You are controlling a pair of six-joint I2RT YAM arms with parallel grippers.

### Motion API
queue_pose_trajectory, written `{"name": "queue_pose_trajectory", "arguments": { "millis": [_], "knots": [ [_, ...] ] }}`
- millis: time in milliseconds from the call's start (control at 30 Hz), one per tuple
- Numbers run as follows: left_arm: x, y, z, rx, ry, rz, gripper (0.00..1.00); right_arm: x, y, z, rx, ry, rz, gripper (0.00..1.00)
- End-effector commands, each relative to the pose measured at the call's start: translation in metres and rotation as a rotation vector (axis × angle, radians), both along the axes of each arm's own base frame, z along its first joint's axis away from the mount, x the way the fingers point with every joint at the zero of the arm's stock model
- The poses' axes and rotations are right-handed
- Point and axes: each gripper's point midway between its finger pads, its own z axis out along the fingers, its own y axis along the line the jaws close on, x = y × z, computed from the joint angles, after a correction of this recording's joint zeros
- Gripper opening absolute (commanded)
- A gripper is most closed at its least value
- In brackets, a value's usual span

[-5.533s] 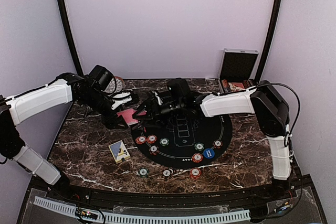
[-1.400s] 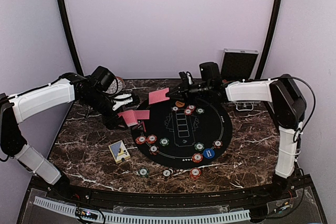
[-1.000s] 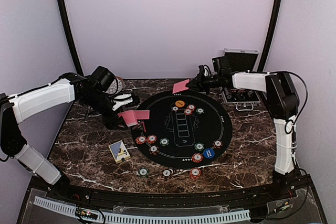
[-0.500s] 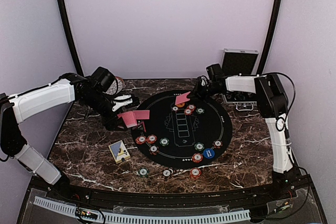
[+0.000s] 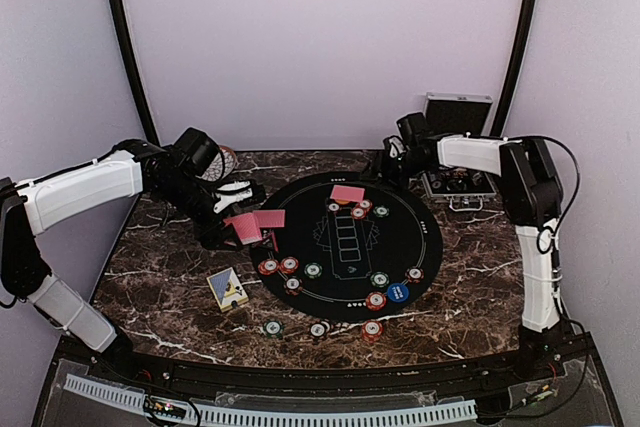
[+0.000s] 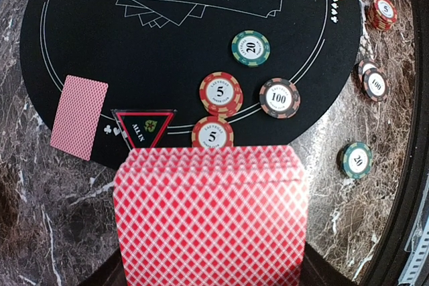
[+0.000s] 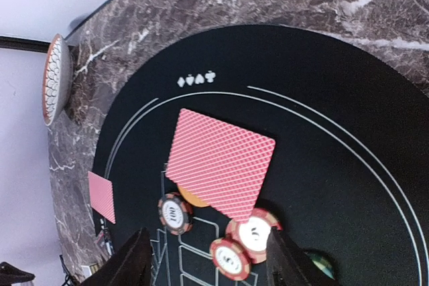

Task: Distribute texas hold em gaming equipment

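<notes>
With the left tool (image 5: 232,209), gripped a fanned deck (image 6: 211,219) of red-backed cards by its near edge, above the left rim of the mat; could not make out the fingers themselves in the wrist view. With the right tool (image 7: 208,234), held nothing: jaws spread wide, poised over the mat's far side.

Below both, saw a marble surface (image 5: 170,277) and, lying on it, a round black felt mat (image 5: 400,237). Found one card (image 7: 221,164) face down at the far side, partly covering an orange chip (image 7: 194,199). Found a second card (image 6: 79,117) face down at the left rim, just beside the "ALL IN" triangle (image 6: 143,127). Saw poker chips (image 6: 220,90) scattered singly and in short stacks over the mat, a few out on the marble.

Judged the cards light, thin, slick and bendy: best pinched at a short edge, top one only, lest neighbours slide along. Judged the chips stiff and a little heavier: best taken across the rim.
</notes>
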Motion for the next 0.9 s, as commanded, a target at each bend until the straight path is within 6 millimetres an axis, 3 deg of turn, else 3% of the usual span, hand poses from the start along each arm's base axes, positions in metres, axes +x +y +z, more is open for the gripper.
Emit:
{"name": "queue_pose_trajectory", "arguments": {
  "millis": [0,233,400,567,867],
  "knots": [
    [-0.002,-0.004,0.012,-0.034,-0.006,-0.012,0.0,-0.024,0.024,0.065,0.053,-0.127,0.056,0.64],
    [0.007,-0.013,0.02,-0.065,-0.009,-0.011,0.0,-0.114,0.099,0.094,0.258,-0.1,0.246,0.75],
    [0.012,-0.018,0.024,-0.086,-0.013,-0.01,0.0,-0.163,0.142,0.104,0.396,-0.056,0.349,0.78],
    [0.013,-0.021,0.026,-0.096,-0.005,-0.007,0.0,-0.193,0.175,0.114,0.465,-0.032,0.432,0.79],
    [0.014,-0.023,0.029,-0.109,-0.007,-0.004,0.0,-0.216,0.204,0.112,0.515,0.009,0.498,0.8]
  ]
}}
